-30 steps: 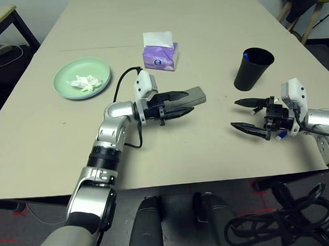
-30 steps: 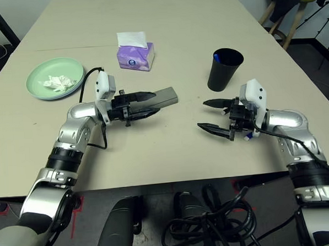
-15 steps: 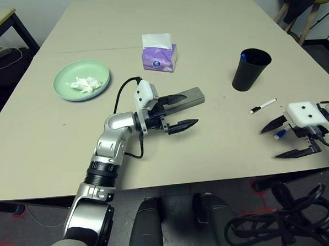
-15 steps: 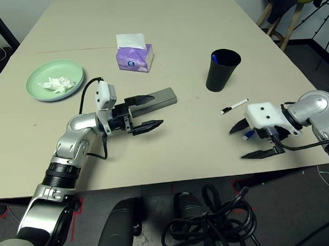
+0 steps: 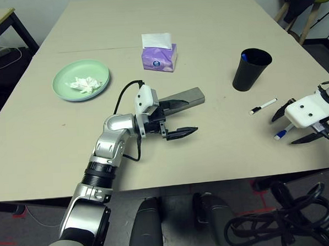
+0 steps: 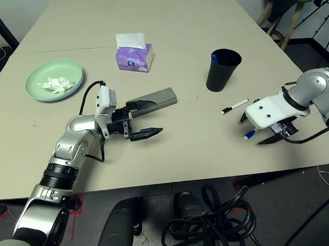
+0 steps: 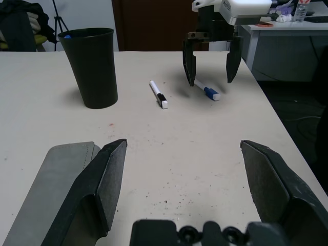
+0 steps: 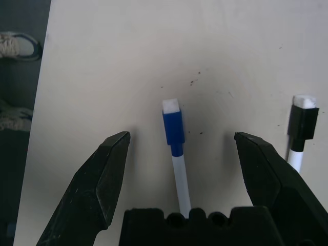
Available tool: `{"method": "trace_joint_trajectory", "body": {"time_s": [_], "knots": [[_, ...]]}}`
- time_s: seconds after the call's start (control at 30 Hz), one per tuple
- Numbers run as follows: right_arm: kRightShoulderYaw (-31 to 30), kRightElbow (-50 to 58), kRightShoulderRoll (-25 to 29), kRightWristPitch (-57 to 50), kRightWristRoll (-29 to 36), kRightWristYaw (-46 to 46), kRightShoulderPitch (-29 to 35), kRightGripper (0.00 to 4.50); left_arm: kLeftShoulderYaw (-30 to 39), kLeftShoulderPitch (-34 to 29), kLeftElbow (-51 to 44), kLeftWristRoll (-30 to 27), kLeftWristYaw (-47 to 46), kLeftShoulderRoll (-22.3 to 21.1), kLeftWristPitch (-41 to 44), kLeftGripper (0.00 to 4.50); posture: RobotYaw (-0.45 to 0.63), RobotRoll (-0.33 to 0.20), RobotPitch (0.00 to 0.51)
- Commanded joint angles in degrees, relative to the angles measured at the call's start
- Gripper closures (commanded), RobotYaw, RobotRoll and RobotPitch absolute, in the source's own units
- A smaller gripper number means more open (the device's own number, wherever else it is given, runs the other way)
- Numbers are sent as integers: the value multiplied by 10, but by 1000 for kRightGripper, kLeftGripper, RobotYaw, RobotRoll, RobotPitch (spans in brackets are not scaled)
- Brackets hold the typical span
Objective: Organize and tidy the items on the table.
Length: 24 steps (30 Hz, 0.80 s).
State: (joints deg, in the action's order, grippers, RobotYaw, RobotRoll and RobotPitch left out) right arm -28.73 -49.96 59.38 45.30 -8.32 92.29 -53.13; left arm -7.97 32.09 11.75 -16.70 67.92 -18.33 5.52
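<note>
Pens first: the blue-capped white pen (image 8: pixel 175 154) lies flat on the tabletop (image 5: pixel 204 44) close to the right edge, and the right pincer (image 8: pixel 182 154) hangs straight over it, pointing down, spread wide with one black finger on each side of the pen and neither touching it. Just beside it, toward the cup, sits a second white pen with a black cap (image 5: pixel 262 106), also lying loose.

Black cup (image 5: pixel 251 69) stands upright a bit further back on the right side of the tabletop, with something blue poking up inside its rim.

Left pincer (image 5: pixel 174 118) is over near the middle, pointing sideways toward the right, and it's wide open too and holding nothing. One finger sits right beside the grey oblong glasses case (image 5: pixel 186 96), which lies flat on the tabletop; can't tell from the head views if it actually touches, but in the wrist view the finger looks to be resting against the case's edge.

Over toward the left edge there's the mint green plate (image 5: pixel 66 76) with the crumpled white tissue (image 5: pixel 85 83) sitting in it. The purple tissue box (image 5: pixel 159 56) stands further back around the middle, a white sheet sticking out of the top.
</note>
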Motion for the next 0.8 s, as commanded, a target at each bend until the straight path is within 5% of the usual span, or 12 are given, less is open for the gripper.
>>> {"method": "trace_joint_trajectory", "body": {"time_s": [0.03,0.8], "knots": [[-19,-25,-8,44,-23,2,-24,0,-11,-11,-3,-1,2,-1,-6,19,72,0,162],[-26,-90,-47,151,-147,-73,-23,0,-11,-15,-10,2,-10,-4,-7,19,98,0,159]]}}
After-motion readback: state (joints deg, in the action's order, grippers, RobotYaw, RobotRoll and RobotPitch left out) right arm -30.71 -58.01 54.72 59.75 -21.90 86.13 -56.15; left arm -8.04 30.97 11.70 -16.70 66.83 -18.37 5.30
